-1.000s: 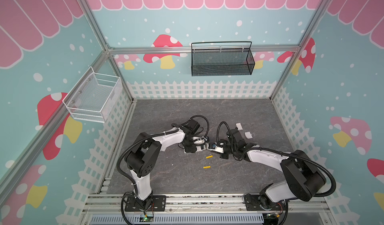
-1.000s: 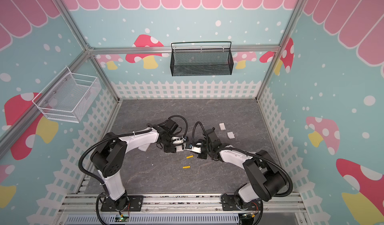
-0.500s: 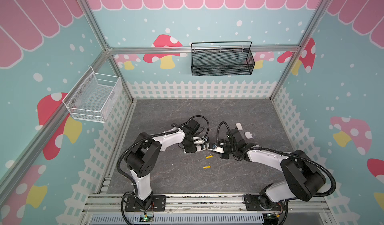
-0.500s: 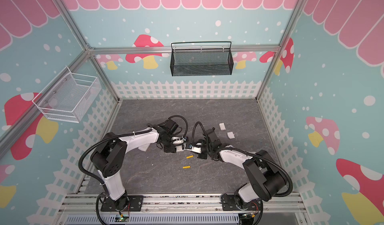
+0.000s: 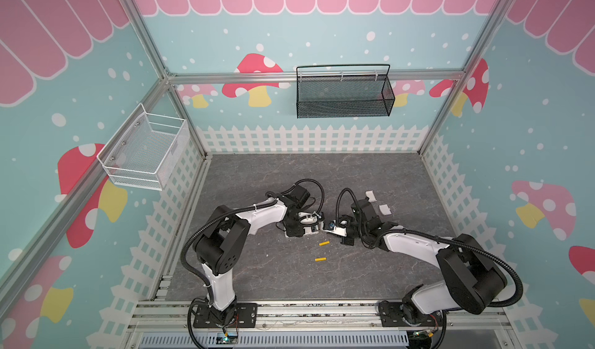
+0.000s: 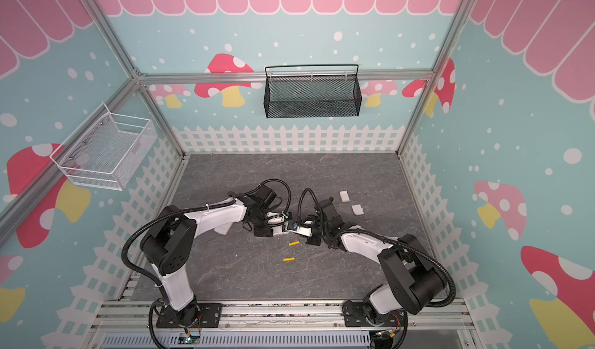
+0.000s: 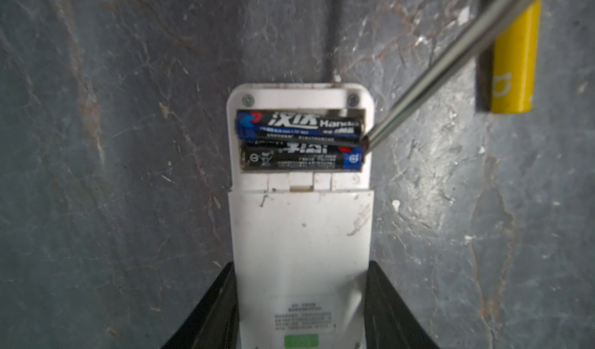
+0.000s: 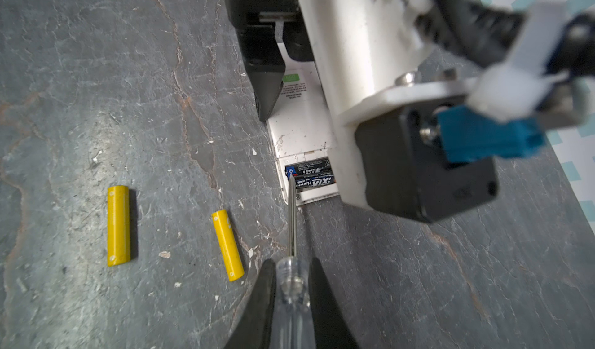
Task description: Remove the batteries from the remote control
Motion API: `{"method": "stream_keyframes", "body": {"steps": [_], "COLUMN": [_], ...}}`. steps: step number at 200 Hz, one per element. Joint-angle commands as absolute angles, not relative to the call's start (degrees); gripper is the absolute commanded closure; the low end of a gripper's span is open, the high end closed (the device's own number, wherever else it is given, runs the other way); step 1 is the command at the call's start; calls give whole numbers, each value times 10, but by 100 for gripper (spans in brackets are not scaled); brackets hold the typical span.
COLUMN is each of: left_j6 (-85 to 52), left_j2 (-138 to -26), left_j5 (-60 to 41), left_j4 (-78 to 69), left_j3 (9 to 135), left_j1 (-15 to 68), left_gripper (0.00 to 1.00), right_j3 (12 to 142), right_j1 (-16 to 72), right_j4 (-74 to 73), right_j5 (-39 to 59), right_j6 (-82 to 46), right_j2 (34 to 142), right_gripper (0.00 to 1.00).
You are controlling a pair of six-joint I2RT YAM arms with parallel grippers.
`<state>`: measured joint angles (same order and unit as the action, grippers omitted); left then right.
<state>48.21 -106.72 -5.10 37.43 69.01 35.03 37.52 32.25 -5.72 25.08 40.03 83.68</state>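
1. We see a grey, stone-veined table [image 5: 289, 176]. In the wrist views it is scuffed and flecked with white. An aluminium frame [image 5: 143, 35] boxes it in.
2. The walls [image 5: 322, 35] are teal with white dots and red and pink mushrooms. A pink scalloped border runs along the top, and a white picket fence [image 5: 309, 139] is printed along the table's edges.
3. A black basket [image 5: 343, 104] hangs on the back wall and a white basket [image 5: 141, 151] on the left wall.
4. The remote [image 7: 299, 234] lies back-up near the table's middle, with its battery bay uncovered. The left gripper [image 7: 301, 267] clamps it by its long sides.
5. Two dark batteries [image 7: 297, 128] sit side by side inside the bay.
6. The right gripper [image 8: 293, 263] is closed on the clear handle of a screwdriver [image 8: 291, 221]. The tip meets one end of the dark batteries, at the seam between them.
7. Two yellow batteries [image 8: 118, 225] lie loose on the table, apart from each other, between the remote and the front edge.
8. Two small white pieces [image 5: 371, 196] lie near each other, beyond the right gripper toward the back right corner.
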Motion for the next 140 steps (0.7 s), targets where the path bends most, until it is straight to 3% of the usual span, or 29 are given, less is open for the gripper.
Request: {"method": "stream_keyframes", "body": {"steps": [1, 99, 140], "left_j6": [492, 491, 488], "left_j2": [-1065, -1065, -1066], "left_j5": [-39, -38, -41], "left_j4": [358, 358, 358], "left_j3": [680, 682, 684], "left_j1": [353, 352, 354], "left_gripper": [54, 54, 54], "right_j3": [379, 383, 354], "right_j1": [321, 321, 322], "right_j4": [-58, -57, -138], "right_j5": [252, 237, 204], "right_j6": [409, 414, 401], "right_j2": [837, 842, 810], "right_gripper": [100, 100, 100]}}
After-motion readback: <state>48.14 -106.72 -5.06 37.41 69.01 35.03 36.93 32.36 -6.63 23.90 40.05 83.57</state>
